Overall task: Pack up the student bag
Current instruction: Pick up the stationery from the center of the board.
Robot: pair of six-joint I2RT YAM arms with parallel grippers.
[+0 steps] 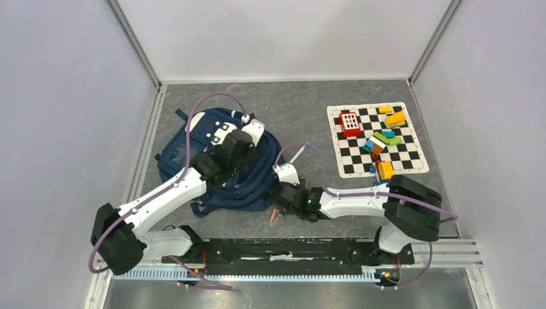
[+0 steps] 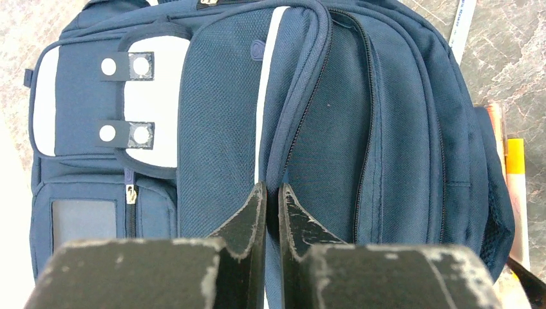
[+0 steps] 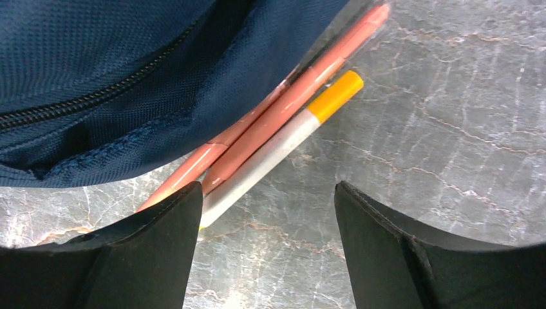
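The student bag [image 1: 193, 145], a navy-blue backpack, lies flat at the left middle of the table. My left gripper [image 1: 217, 164] is over it. In the left wrist view the gripper [image 2: 273, 190] is shut, pinching the piped zip edge of the bag [image 2: 399, 129]. My right gripper [image 1: 282, 205] is at the bag's near right edge, open and empty [image 3: 267, 190] above the table. Two salmon pens [image 3: 283, 106] and a white pen with a yellow cap [image 3: 290, 138] lie partly under the bag's edge [image 3: 96, 58], beside my right gripper's left finger [image 3: 174, 219].
A checkered board [image 1: 360, 166] with several toy blocks lies at the right back. A white and blue pen [image 1: 297, 153] lies to the right of the bag. Cell walls close in on the left, back and right.
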